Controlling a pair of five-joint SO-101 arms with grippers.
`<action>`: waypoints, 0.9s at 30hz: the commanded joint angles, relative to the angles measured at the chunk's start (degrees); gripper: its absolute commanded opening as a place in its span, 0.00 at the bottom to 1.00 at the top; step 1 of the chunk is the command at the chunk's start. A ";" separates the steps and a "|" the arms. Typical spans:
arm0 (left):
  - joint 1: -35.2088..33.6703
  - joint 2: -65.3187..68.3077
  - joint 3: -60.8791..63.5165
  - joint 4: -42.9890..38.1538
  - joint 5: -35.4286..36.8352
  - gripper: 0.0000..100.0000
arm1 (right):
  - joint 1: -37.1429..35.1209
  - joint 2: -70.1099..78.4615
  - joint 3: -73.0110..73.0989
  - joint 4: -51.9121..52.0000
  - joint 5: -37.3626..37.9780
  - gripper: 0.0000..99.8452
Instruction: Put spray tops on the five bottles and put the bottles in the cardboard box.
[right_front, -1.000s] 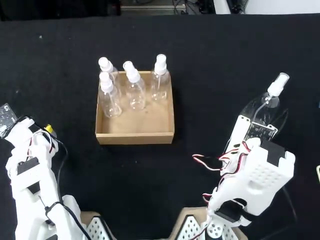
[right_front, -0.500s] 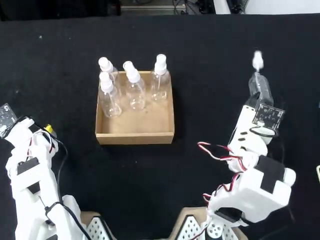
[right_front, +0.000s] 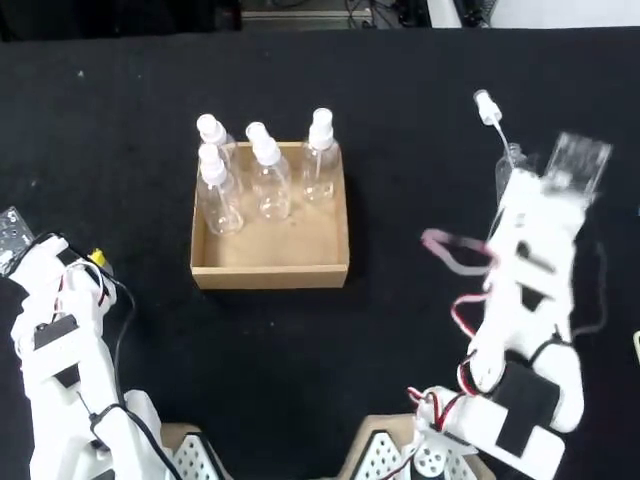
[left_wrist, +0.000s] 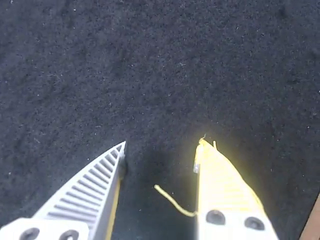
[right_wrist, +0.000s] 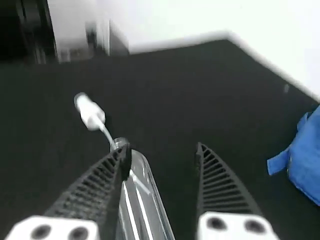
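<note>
Bottle (right_front: 508, 175) right of box (right_front: 270, 272), well apart (table (right_front: 420, 110) between)

A robotics lab bench: a table (right_front: 400, 100) draped in black cloth, white printed left arm (right_front: 60, 380) and right arm (right_front: 530, 290) trailing bare wires (right_front: 462, 312) (red, white, black), cables (right_front: 375, 12) beyond its far edge, a plain white wall (right_wrist: 200, 20).

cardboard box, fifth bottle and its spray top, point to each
cardboard box (right_front: 270, 276), high view, near wall
fifth bottle (right_wrist: 142, 200), right wrist view, clear body
spray top (right_front: 487, 106), high view, white head
</note>
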 joint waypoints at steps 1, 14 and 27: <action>0.13 -1.58 -0.84 -1.23 -0.35 0.20 | -1.93 -2.77 -21.58 31.82 5.01 0.16; 0.13 -1.58 -0.84 -1.23 -0.35 0.20 | -4.13 30.20 -64.13 60.22 20.13 0.23; 0.48 -1.58 -0.84 -1.23 -0.44 0.20 | -5.89 62.81 -112.22 88.88 21.71 0.35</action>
